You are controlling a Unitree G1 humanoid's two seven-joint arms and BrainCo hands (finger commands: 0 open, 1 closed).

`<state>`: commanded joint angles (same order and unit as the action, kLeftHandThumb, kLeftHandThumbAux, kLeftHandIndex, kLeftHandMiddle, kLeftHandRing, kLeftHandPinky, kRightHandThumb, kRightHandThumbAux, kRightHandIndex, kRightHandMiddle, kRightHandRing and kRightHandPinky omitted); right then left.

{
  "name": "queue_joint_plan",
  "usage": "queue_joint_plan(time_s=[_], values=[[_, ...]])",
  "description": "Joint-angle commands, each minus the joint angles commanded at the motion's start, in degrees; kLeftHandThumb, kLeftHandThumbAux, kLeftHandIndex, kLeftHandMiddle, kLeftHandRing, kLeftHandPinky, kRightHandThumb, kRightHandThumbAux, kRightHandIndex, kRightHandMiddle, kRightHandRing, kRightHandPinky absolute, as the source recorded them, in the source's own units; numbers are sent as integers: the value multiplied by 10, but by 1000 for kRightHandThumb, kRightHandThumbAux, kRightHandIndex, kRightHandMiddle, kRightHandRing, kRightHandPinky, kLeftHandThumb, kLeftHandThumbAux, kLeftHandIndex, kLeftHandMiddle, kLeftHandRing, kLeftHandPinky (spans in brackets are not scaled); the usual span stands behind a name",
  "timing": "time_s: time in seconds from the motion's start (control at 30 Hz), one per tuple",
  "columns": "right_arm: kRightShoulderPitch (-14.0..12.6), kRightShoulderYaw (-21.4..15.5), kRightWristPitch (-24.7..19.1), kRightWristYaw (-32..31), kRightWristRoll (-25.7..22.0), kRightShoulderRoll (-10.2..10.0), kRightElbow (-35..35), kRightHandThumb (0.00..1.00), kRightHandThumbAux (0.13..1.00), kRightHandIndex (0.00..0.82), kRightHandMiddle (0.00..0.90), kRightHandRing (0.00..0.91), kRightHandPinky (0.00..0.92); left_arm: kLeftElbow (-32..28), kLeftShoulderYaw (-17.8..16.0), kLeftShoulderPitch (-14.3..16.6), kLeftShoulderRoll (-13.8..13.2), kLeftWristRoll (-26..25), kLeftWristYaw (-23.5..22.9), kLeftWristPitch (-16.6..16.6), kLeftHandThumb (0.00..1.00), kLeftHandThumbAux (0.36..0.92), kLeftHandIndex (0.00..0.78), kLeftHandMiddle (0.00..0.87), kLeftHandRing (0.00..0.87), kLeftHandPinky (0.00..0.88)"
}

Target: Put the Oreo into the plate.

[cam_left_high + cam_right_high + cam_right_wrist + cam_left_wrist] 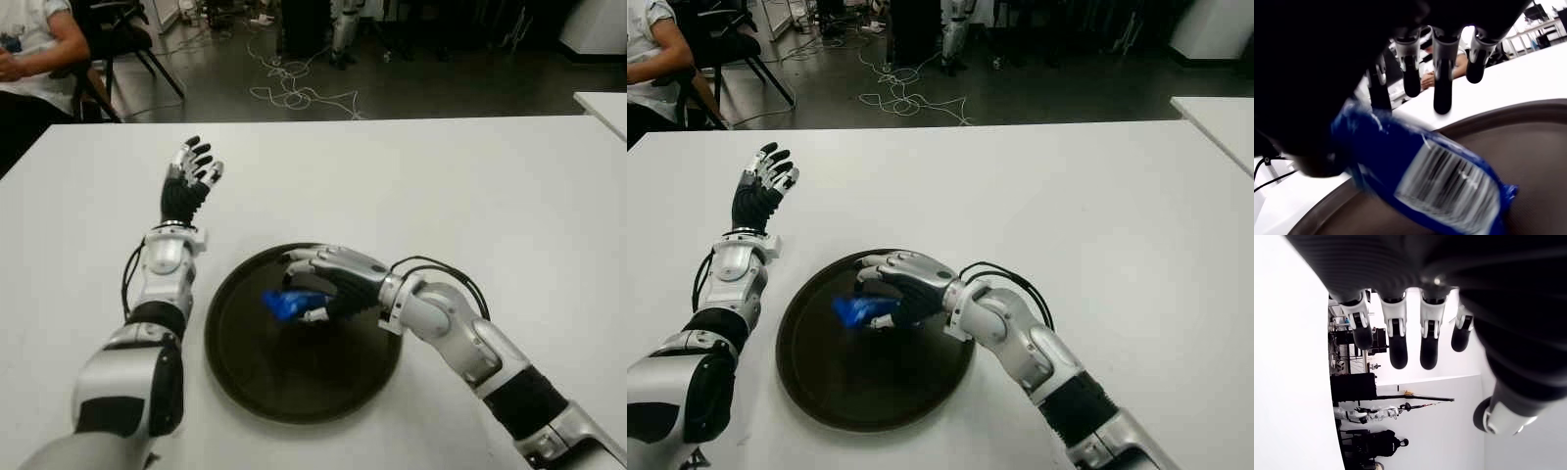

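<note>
R hand (328, 284) over the dark plate (245, 382) grips the blue Oreo pack (292, 304), barcode showing only in R wrist view, while L hand (189, 176) is beside the plate w/ fingers relaxed, holding nothing.

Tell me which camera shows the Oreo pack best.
The right wrist view: the blue Oreo pack fills it, barcode visible, under the right hand over the dark plate. Both eye views show only a small blue shape below that hand. The left wrist view shows none of it.
</note>
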<state>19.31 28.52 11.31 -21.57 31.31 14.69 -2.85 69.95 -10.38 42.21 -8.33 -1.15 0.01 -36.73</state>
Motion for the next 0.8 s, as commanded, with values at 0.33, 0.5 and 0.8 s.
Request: queue_joint_plan(time_s=[0.33, 0.5, 0.8], values=[[-2, -16, -9, 4, -10, 2, 11, 0, 397, 0, 0, 0, 0, 1, 5, 0, -2, 6, 4, -4, 87, 675, 136, 191, 140, 94], [-1, -26, -9, 1, -15, 7, 19, 0, 370, 0, 0, 0, 0, 2, 0, 1, 0, -1, -4, 1, 90, 676, 127, 182, 132, 88], [4, -54, -4, 4, -24, 21, 41, 0, 347, 0, 0, 0, 0, 1, -4, 1, 3, -8, -12, 1, 87, 683, 128, 180, 131, 96]])
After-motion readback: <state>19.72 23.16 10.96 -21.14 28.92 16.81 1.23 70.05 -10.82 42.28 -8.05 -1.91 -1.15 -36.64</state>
